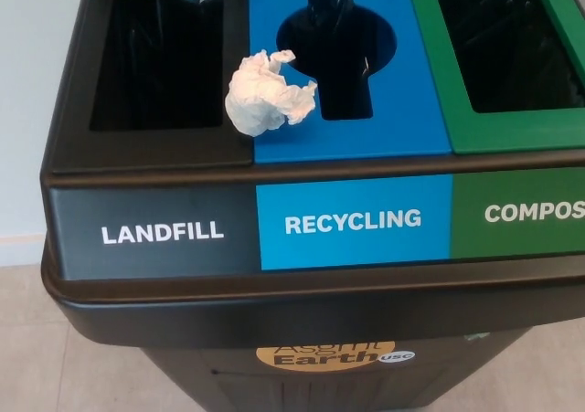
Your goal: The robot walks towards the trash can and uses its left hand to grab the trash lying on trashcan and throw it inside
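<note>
Trash can (pixel 146 302) fills the view, seen from above and in front. Three sections on the lid: black landfill opening (pixel 160 56) at 10 o'clock, blue recycling slot (pixel 336 51) at 12 o'clock, green compost opening (pixel 503 42) at 2 o'clock.

The trash is a crumpled wad of white paper (pixel 263 94). It lies on the lid top, straddling the seam between the black and blue sections, touching the right rim of the landfill opening and just beside the left edge of the recycling slot.

Neither hand is in view; state of the fingers cannot be told.

Handling, as judged: the wad looks very light, soft and compressible, not fragile. It would crush rather than slip, but a glancing touch could knock it into either opening or off the lid. Best hold appears to be across the bulky lower body at its 7 o'clock side, not the loose flap at the top
</note>
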### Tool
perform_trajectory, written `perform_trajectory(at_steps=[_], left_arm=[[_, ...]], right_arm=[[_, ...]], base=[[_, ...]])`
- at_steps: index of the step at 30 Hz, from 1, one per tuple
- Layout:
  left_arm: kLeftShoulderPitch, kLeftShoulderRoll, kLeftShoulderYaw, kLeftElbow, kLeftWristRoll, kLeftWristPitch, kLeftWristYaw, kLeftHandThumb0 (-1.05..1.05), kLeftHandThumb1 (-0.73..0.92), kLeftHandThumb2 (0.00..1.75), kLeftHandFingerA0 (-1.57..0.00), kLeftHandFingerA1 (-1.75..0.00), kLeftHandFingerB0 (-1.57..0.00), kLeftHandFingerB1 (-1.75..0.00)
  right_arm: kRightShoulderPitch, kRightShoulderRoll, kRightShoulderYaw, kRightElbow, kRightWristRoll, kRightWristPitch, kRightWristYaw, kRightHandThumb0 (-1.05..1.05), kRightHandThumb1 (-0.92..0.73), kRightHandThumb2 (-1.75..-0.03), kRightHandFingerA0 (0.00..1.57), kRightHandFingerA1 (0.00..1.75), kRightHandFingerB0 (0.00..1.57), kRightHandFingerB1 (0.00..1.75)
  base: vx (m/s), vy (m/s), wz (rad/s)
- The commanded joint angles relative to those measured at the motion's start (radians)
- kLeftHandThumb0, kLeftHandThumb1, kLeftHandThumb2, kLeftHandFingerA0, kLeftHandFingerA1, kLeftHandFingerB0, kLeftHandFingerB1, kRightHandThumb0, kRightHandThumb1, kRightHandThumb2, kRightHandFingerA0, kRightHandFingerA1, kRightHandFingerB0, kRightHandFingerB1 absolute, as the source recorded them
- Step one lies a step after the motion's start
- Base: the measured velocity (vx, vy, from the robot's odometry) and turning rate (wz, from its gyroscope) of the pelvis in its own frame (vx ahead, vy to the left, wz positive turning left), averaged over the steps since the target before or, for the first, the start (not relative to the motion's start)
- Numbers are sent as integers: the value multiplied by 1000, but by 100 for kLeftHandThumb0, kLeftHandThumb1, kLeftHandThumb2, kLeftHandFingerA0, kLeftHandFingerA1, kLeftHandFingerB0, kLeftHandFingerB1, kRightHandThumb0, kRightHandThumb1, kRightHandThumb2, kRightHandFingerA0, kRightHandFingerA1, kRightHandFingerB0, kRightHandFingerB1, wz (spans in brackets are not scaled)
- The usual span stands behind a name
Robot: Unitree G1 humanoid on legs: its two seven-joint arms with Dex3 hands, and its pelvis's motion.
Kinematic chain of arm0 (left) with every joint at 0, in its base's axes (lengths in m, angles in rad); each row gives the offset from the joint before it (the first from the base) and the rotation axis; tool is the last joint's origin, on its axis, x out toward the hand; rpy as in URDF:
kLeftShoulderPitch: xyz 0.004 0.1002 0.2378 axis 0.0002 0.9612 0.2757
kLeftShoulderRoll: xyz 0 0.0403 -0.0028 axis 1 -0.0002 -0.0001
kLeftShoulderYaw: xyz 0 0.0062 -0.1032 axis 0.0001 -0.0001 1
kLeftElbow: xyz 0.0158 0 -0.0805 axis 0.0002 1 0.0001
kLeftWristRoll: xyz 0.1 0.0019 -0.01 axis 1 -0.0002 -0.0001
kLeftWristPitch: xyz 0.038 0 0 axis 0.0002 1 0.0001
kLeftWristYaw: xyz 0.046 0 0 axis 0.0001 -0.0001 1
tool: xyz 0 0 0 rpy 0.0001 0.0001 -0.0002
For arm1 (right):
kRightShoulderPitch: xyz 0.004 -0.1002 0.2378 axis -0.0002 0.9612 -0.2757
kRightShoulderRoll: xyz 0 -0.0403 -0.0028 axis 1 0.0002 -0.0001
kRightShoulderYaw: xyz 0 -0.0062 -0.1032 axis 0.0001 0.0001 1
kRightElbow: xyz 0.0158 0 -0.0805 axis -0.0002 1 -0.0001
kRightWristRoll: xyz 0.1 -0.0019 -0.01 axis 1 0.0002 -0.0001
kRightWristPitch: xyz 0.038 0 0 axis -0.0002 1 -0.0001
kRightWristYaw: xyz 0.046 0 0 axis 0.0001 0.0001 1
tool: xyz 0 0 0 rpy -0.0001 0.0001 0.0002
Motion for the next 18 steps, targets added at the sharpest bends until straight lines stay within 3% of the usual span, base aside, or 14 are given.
perform_trajectory(at_steps=[1, 2, 3, 4, 5, 6, 7, 8, 9, 10, 11, 15, 16, 18], left_arm=[[-111, 20, -36, -168, 3, 203, -75, -63, 50, 57, -33, -55, -26, -40], [-146, 7, -56, -178, -6, 226, -89, -65, 43, 77, -26, -56, -20, -46], [-169, 1, -71, -181, -13, 235, -103, -62, 56, 56, -26, -47, -22, -35], [-179, 0, -78, -180, -16, 235, -113, -62, 56, 56, -26, -47, -22, -35], [-206, -14, -101, -174, -19, 245, -123, -71, 43, 79, -21, -50, -15, -42], [-236, -31, -127, -166, -21, 258, -132, -71, 43, 79, -21, -50, -15, -42], [-257, -41, -152, -155, -7, 248, -133, -72, 43, 79, -23, -50, -18, -42], [-280, -50, -184, -139, 16, 230, -131, -72, 43, 79, -23, -50, -18, -42], [-289, -54, -192, -133, 18, 225, -133, -68, 53, 56, -28, -44, -22, -32], [-298, -59, -202, -126, 21, 216, -136, -68, 53, 56, -28, -44, -22, -32], [-318, -67, -221, -114, 29, 218, -139, -73, 43, 80, -24, -51, -17, -41], [-351, -78, -251, -93, 44, 229, -145, -73, 43, 80, -24, -51, -17, -41], [-374, -85, -274, -86, 48, 232, -159, -77, 44, 81, -18, -50, -13, -40], [-409, -96, -310, -77, 54, 237, -181, -77, 44, 81, -18, -50, -13, -40]], right_arm=[[4, -2, 0, 0, 13, -15, 22, -64, -60, -58, 15, 47, 25, 33], [0, -7, 6, -3, 2, -16, 13, -68, -59, -58, 16, 47, 24, 34], [-3, -9, 10, -3, -4, -15, 10, -68, -60, -58, 15, 47, 24, 34], [-5, -9, 12, -2, -4, -15, 11, -68, -60, -58, 15, 47, 24, 34], [-4, -7, 11, -8, -1, -9, 16, -67, -59, -58, 15, 48, 24, 35], [-3, -5, 10, -15, 5, -2, 22, -67, -59, -58, 15, 48, 24, 35], [-2, -3, 11, -16, 6, 1, 25, -65, -47, -79, 12, 52, 18, 45], [-2, -1, 11, -17, 8, 4, 28, -65, -47, -79, 12, 52, 18, 45], [-1, -1, 12, -18, 7, 3, 27, -64, -47, -79, 12, 52, 18, 45], [0, -1, 12, -17, 7, 1, 26, -64, -47, -79, 12, 52, 18, 45], [0, 0, 12, -19, 8, 4, 28, -63, -48, -79, 12, 51, 18, 45], [1, 2, 13, -23, 9, 9, 31, -63, -48, -79, 12, 51, 18, 45], [1, 1, 16, -22, 5, 4, 27, -63, -61, -58, 16, 47, 25, 35], [1, 1, 21, -21, -2, -3, 21, -63, -61, -58, 16, 47, 25, 35]], base=[[0, 0, 0], [0, 0, 0], [0, 0, 0], [0, 0, 0], [0, 0, 0], [0, 0, 0], [0, 0, 0], [0, 0, 0], [0, 0, 0], [0, 0, 0], [0, 0, 0], [0, 0, 0], [0, 0, 0], [0, 0, 0]])
